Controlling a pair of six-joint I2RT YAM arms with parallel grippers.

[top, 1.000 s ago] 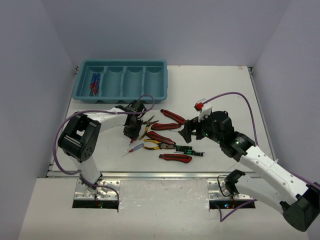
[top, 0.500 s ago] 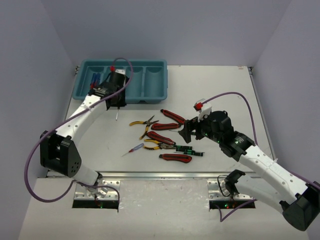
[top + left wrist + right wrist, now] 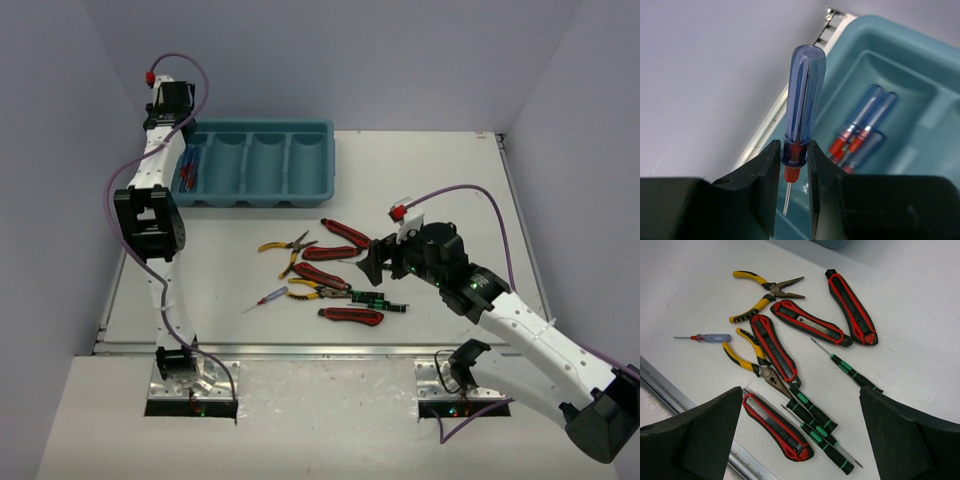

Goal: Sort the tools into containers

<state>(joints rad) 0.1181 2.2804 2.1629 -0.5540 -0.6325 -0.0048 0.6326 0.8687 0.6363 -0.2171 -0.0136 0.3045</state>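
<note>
L gripper (image 3: 792, 150) clamps a blue-handled screwdriver (image 3: 802, 95) by its red collar, handle sticking out past the fingertips, over the far-left corner of the teal tray (image 3: 920, 65). More screwdrivers (image 3: 862, 125) lie in its leftmost compartment. R gripper (image 3: 376, 264), jaws spread wide and holding nothing, hangs by the pliers (image 3: 287, 246), utility knives (image 3: 347, 233), precision drivers (image 3: 380, 298) and one loose screwdriver (image 3: 268, 298) on the table (image 3: 450, 190).

The blue-handled screwdriver (image 3: 802, 100) has a glossy, translucent plastic handle, a red plastic collar and a thin bare-metal shaft. The tray (image 3: 920, 65) is smooth teal plastic. The pliers (image 3: 772, 288) have dull metal jaws. The tabletop (image 3: 920, 350) is matt white.
</note>
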